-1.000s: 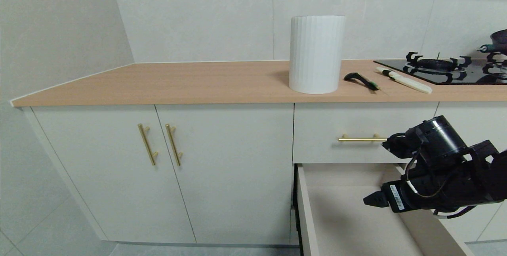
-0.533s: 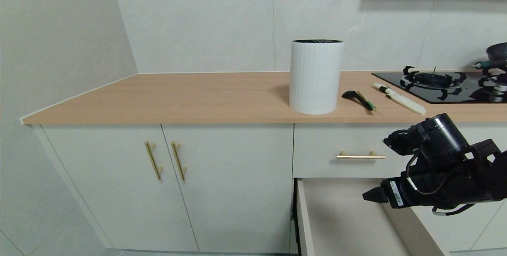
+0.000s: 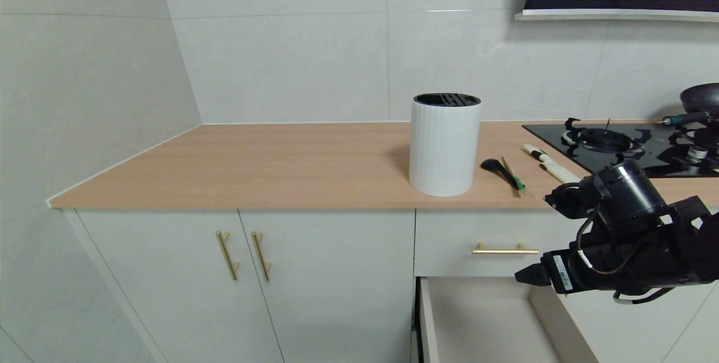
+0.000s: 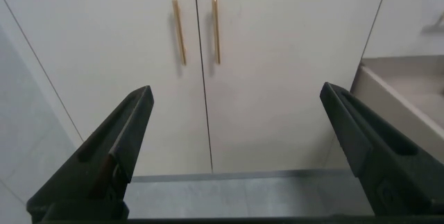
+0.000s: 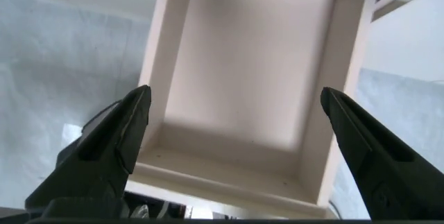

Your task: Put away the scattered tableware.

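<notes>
On the wooden counter (image 3: 269,166) stands a white ribbed utensil holder (image 3: 445,149). Just right of it lie a black spoon with a green handle (image 3: 501,170) and a cream-handled knife (image 3: 549,165). Below them the lower drawer (image 3: 425,318) is pulled out, and its inside looks bare. My right gripper (image 3: 531,276) hangs over that drawer, well below the counter top; the right wrist view has the gripper (image 5: 234,93) open above the drawer (image 5: 243,64). My left gripper (image 4: 234,92) is open, holds nothing and faces the cabinet doors (image 4: 201,57).
A black gas hob (image 3: 612,141) with a dark pan (image 3: 699,96) sits at the counter's right end. A shut drawer with a gold handle (image 3: 504,250) is above the open one. Two cabinet doors with gold handles (image 3: 244,255) are to the left. Walls close the left side and the back.
The head camera has risen: counter and cabinets sit lower in the picture and the holder's slotted top shows. The right arm keeps its place in the picture, so it stands higher over the drawer.
</notes>
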Available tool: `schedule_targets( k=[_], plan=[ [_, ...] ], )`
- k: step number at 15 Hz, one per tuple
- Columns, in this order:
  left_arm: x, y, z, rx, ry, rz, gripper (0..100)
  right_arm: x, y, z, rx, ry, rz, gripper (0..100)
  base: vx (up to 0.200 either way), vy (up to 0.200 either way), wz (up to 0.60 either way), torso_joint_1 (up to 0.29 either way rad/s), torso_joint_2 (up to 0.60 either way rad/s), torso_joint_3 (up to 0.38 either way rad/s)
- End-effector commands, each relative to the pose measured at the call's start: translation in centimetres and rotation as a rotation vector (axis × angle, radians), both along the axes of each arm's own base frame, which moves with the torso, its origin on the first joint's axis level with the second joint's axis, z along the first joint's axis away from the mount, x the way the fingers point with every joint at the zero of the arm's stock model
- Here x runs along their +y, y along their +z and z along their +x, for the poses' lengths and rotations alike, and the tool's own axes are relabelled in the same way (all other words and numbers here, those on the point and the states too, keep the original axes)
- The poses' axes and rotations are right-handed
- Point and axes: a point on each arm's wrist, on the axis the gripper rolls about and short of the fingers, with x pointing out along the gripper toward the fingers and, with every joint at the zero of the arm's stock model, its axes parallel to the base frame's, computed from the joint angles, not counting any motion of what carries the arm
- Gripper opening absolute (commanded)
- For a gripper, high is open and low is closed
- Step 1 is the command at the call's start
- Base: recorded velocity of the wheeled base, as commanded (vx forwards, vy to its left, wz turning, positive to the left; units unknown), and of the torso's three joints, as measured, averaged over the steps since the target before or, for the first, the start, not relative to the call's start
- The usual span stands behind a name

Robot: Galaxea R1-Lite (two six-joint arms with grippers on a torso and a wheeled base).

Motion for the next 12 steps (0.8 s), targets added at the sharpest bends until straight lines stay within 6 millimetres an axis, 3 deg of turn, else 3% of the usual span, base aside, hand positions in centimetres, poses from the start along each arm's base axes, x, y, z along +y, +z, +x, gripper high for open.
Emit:
schedule_targets(
  k=[1, 3, 7, 12],
  plan=[
    [0.0, 0.0, 0.0, -0.001, 0.0, 0.0, 100, 0.0, 0.3, 0.0, -0.02, -0.001, 0.007, 100, 0.0, 0.0, 0.0, 0.144, -0.36, -0.207],
    [0.0, 0.0, 0.0, 0.001, 0.0, 0.0, 100, 0.4, 2.0, 1.2, -0.155, -0.003, 0.048, 100, 0.0, 0.0, 0.0, 0.063, -0.15, -0.088],
    [0.0, 0.0, 0.0, 0.001, 0.0, 0.0, 100, 1.0, 7.1, 7.3, -0.228, -0.12, 0.02, 100, 0.0, 0.0, 0.0, 0.007, -0.02, -0.008],
    [0.0, 0.0, 0.0, -0.001, 0.0, 0.0, 100, 1.5, 5.1, 11.8, -0.207, -0.281, 0.041, 100, 0.0, 0.0, 0.0, 0.0, 0.0, 0.0]
  ],
)
